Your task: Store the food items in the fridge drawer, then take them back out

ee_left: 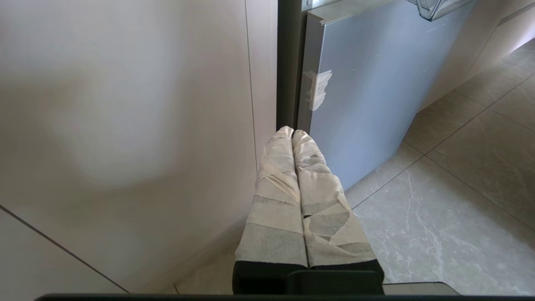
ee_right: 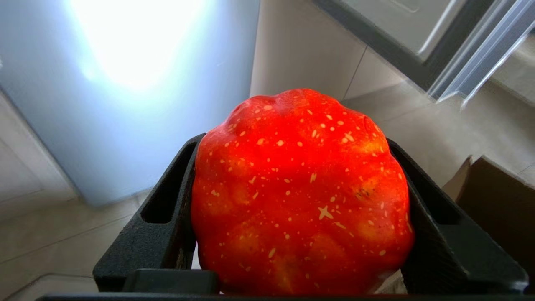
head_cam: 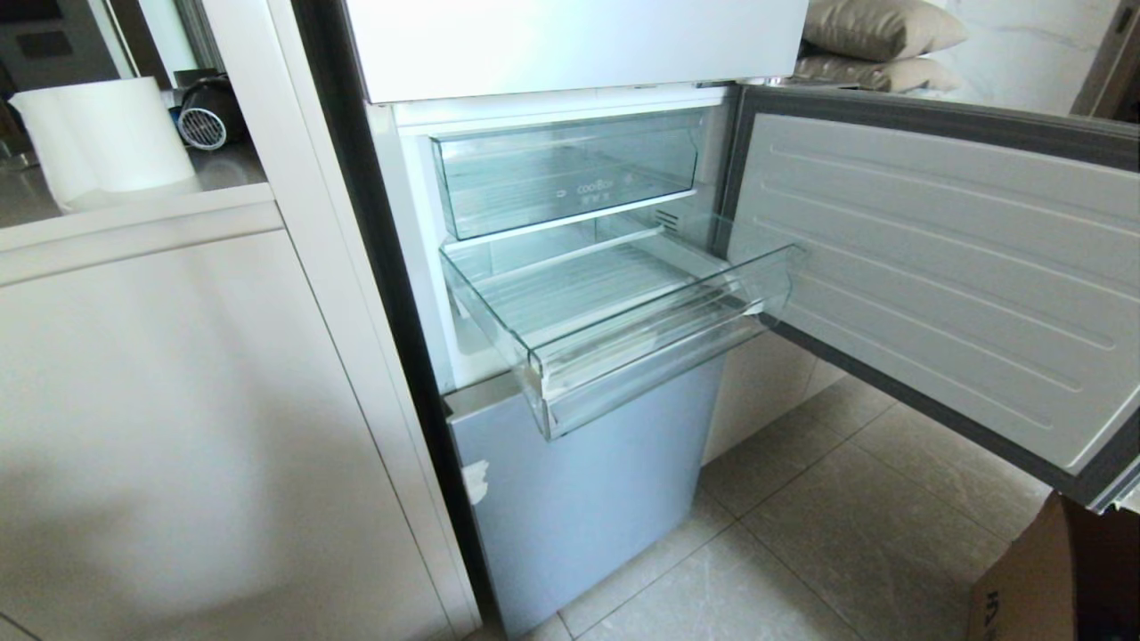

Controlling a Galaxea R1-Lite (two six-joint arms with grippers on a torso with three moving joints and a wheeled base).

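Fridge middle door swung open to the right. Fridge drawer pulled out, clear plastic, ribbed floor, nothing visible inside. Above it, 1 clear bin with lettering on its front, pushed in. Lower fridge door shut, silver-blue. White cabinet left of fridge; white roll on its counter. Cardboard box on tiled floor, lower right. No arm in frame.

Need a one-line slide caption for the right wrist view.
Right gripper clamps a speckled red food item above the tiled floor, beside the fridge.
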